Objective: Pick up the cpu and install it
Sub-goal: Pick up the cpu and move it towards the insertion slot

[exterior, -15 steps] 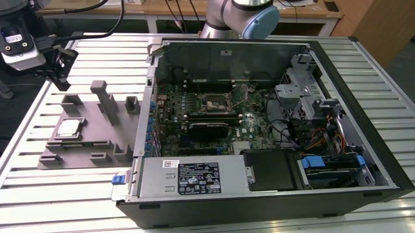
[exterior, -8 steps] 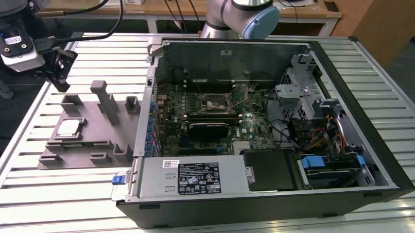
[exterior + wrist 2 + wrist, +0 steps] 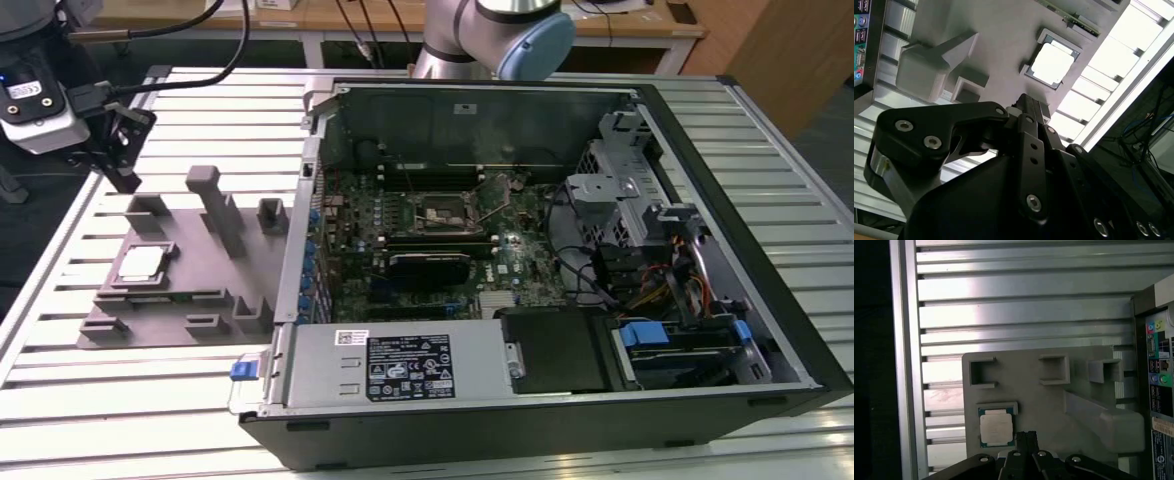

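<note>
Silver-grey top, thin green rim on cpu (image 3: 996, 428). Matte grey holder tray (image 3: 187, 262). Silver ribbed stripes across surface (image 3: 107, 400). Black claw (image 3: 1026, 436). Black computer case (image 3: 534, 435), green motherboard (image 3: 350, 215), blue tab (image 3: 242, 368), white label (image 3: 407, 367).

Visible print on power-supply label (image 3: 407, 367)

black gripper (image 3: 1027, 101) with silver screws (image 3: 932, 142); silver-grey arm (image 3: 445, 50), pale blue joint cap (image 3: 539, 45).
</note>
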`<state>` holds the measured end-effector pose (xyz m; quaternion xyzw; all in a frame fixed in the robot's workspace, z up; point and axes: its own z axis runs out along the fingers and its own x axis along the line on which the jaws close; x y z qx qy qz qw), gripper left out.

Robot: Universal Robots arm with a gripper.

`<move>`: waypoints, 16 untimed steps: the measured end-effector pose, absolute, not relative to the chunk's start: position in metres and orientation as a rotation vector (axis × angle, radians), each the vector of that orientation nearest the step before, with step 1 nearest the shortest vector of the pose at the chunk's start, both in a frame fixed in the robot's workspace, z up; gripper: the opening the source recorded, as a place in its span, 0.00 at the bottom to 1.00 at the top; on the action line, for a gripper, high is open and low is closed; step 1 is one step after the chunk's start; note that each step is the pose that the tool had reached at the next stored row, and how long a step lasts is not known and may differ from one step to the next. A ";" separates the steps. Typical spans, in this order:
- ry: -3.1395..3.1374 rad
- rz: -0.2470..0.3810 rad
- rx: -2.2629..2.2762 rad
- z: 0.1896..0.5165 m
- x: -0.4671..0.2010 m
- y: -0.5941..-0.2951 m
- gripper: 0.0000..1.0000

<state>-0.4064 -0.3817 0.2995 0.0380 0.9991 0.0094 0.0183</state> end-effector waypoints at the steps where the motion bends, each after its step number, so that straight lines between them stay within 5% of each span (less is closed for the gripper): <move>1: 3.102 0.029 0.118 0.299 -0.407 -0.382 0.11; 16: 3.103 0.029 0.118 0.286 -0.416 -0.382 0.11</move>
